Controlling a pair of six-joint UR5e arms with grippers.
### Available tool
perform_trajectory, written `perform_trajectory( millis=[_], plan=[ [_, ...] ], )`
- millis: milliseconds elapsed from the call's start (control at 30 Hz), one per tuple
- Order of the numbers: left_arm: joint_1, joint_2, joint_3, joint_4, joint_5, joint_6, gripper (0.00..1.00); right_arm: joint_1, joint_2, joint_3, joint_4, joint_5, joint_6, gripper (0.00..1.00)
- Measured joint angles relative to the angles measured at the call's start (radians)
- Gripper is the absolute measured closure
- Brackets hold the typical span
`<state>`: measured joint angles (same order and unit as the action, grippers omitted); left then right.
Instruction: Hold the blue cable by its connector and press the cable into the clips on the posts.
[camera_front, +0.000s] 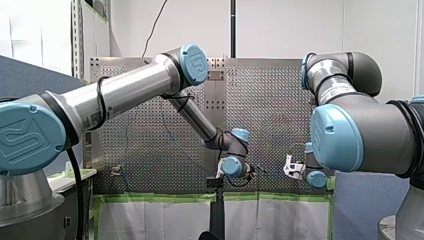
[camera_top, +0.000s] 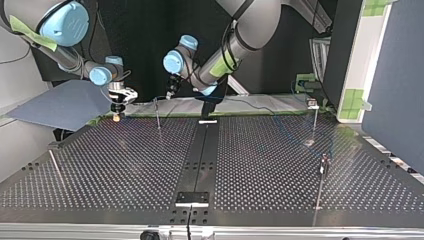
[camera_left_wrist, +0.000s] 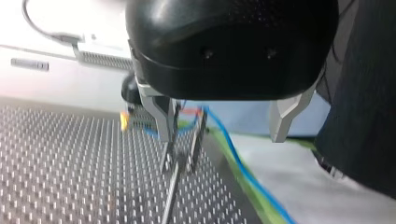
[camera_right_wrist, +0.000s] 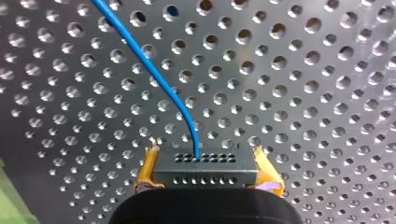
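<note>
— Right wrist view first: what has the right hand (camera_right_wrist: 203, 163) got?

— Its yellow pads (camera_right_wrist: 146, 171) are closed on the two ends of a black connector (camera_right_wrist: 204, 176). The blue cable (camera_right_wrist: 154, 70) leaves the connector's top face and curves away ahead of the hand, above the perforated counter (camera_right_wrist: 308, 70).

— And the left wrist view?

— The left hand (camera_left_wrist: 222, 137) is spread wide, and its metal fingers (camera_left_wrist: 161, 112) hold nothing. A thin post (camera_left_wrist: 197, 135) stands ahead, seen in the gap and close by one finger. Whether they touch, I cannot tell. The cable reaches the post's top from the right hand further off. It then runs on through the same gap, beside the green tape (camera_left_wrist: 259, 211) at the counter's edge.

— Top view?

— The right hand hangs at the view's left, low over the counter's far edge, pads pointing down. The left hand is near it, just above and behind the post. The cable is only a faint blue line, trailing toward the posts (camera_top: 314, 120) at the view's right.

— Front view?

— Both hands sit low, by the taped edge, apart from each other. The cable is too thin to follow.
</note>
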<state>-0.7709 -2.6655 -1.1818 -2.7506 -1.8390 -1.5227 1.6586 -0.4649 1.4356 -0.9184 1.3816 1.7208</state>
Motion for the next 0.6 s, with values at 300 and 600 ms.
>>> perform_trajectory(
  millis=[300, 600],
  plan=[
    [-0.033, 0.033, -0.069, -0.012, 0.003, -0.042, 0.00, 0.000, 0.000, 0.025, -0.007, -0.008, -0.010, 1.00],
    [-0.025, 0.034, -0.129, -0.026, -0.047, -0.118, 0.00, 0.002, 0.000, 0.029, 0.007, -0.060, -0.050, 1.00]
  ],
)
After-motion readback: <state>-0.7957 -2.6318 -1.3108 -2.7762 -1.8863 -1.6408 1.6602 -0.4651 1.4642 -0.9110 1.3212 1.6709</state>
